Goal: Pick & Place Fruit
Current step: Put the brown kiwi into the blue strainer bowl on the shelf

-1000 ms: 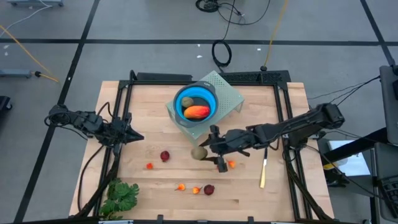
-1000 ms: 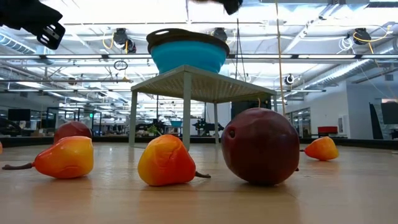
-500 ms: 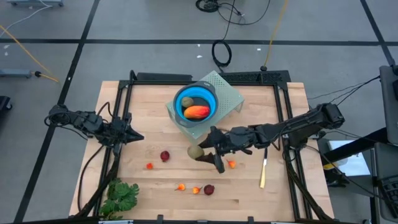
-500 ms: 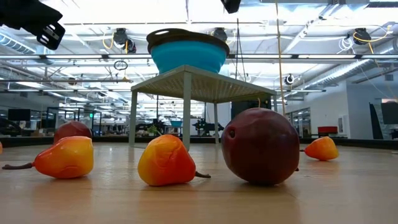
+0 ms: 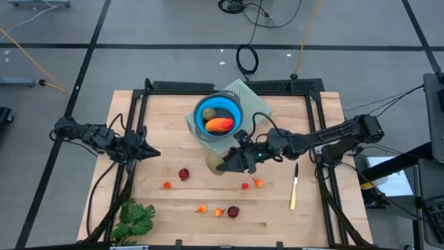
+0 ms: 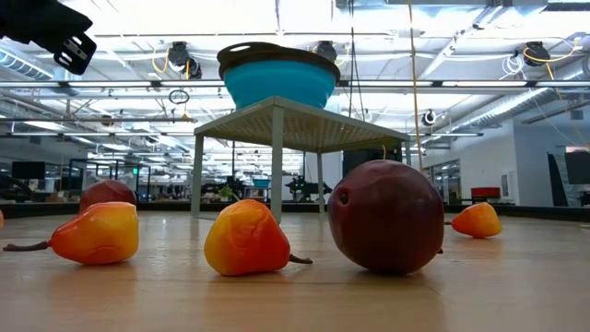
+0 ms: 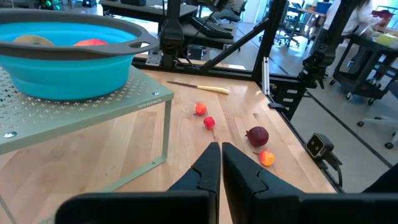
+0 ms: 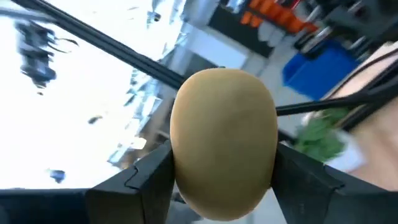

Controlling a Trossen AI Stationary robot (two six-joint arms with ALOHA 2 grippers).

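My right gripper [image 5: 223, 164] hangs over the middle of the table, just in front of the green stand [image 5: 258, 105], and is shut on an oval brown-green fruit [image 5: 216, 165]. The blue bowl [image 5: 218, 114] on the stand holds a long orange-red fruit [image 5: 220, 125] and another brown-green oval [image 5: 209, 113]. Two dark red balls [image 5: 184, 173] [image 5: 233, 211] and several tiny orange and red fruits [image 5: 202, 207] lie on the wood. My left gripper [image 5: 151, 153] waits shut at the table's left side, holding nothing. My right gripper pinches the oval fruit by its two opposite sides [image 8: 186, 168] between its two fingers [image 8: 146, 174]. The fingers come from the table's right, about level and tipped a little up. The fruit is lifted clear of the table and sticks out past the fingertips.
A yellow-handled knife [image 5: 293, 192] lies near the right edge and a green leafy bunch [image 5: 133, 219] sits at the near left corner. The stand's legs [image 6: 277, 166] rise from the table's middle. Bare wood lies between the stand and the scattered fruit.
My right gripper has risen higher above the table with the oval fruit, rolled about its own line and now points about level. It has drifted a little toward the stand. The fruit, then already well above the table, now hangs higher above it.
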